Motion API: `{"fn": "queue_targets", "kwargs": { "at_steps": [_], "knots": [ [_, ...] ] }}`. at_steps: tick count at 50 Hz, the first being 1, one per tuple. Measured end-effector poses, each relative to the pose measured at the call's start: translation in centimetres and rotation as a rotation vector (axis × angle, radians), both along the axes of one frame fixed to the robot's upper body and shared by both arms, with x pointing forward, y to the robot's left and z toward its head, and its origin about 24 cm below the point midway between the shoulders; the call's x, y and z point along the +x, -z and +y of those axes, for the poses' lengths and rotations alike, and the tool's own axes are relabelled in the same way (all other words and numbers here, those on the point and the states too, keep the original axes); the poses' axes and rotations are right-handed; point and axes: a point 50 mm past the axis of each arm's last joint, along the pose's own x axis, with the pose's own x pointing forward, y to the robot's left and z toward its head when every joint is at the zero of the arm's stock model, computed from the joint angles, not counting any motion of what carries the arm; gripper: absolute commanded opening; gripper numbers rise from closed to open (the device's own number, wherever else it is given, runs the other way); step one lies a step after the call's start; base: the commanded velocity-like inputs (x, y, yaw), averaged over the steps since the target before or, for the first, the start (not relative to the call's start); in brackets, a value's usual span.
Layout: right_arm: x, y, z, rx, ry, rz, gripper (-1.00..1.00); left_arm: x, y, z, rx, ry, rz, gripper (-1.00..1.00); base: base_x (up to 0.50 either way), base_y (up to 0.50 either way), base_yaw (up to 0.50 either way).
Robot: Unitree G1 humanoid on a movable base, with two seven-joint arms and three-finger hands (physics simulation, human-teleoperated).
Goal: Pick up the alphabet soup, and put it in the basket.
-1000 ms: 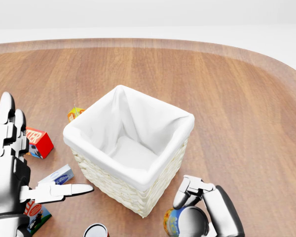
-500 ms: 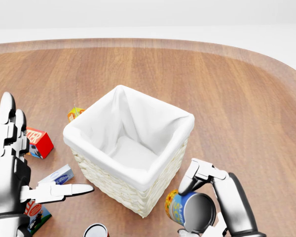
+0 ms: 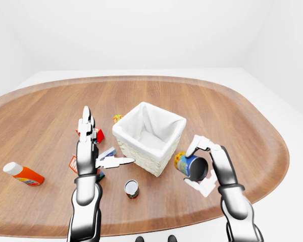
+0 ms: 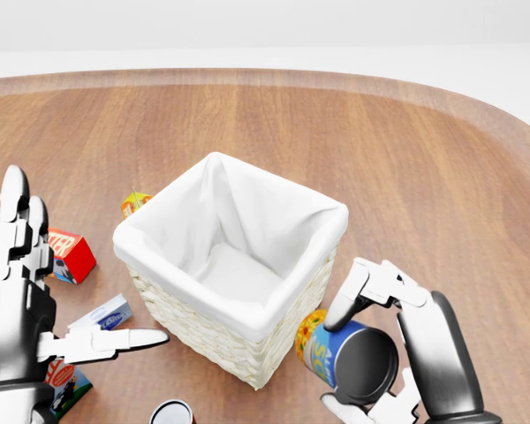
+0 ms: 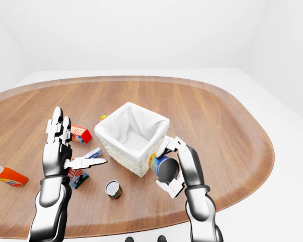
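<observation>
Filling most of every view, a rounded wooden table with a raised rim stands in a plain white room. Near its middle sits a woven basket with a white cloth liner (nothing shows inside it). The right hand grips the alphabet soup, a can lying on its side with its dark end toward the camera, fingers curled over the top and thumb under it, just beside the basket's lower right wall. The left hand hovers spread wide and holds nothing, at the head view's left edge. Around it lie a red carton, a small blue-and-white box and a small yellow box. An upright can stands below the basket, and an orange bottle lies well off to the left.
</observation>
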Motion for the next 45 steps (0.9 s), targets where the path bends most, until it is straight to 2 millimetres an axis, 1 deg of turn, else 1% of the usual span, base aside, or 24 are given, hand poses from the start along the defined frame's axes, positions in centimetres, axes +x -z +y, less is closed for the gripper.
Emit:
{"fn": "queue_targets", "kwargs": {
  "at_steps": [16, 28, 35, 45],
  "knots": [
    [0.2, -3.3, 0.1, 0.001, -0.014, -0.151, -1.00, 0.1, 0.1, 0.0, 0.000, -0.001, 0.003, 1.00, 0.00, 0.00, 0.00],
    [0.6, -5.7, 0.6, -0.014, -0.030, -0.262, -1.00, 0.1, 0.1, 0.0, 0.000, 0.000, 0.005, 1.00, 0.00, 0.00, 0.00],
    [0.9, -6.7, 0.9, -0.021, -0.038, -0.297, -1.00, 0.1, 0.2, 0.0, 0.001, 0.000, 0.008, 1.00, 0.00, 0.00, 0.00],
    [1.6, -7.5, 1.4, -0.031, -0.044, -0.322, -1.00, 0.1, 0.2, 0.0, 0.001, 0.000, 0.011, 1.00, 0.00, 0.00, 0.00]
  ]
}}
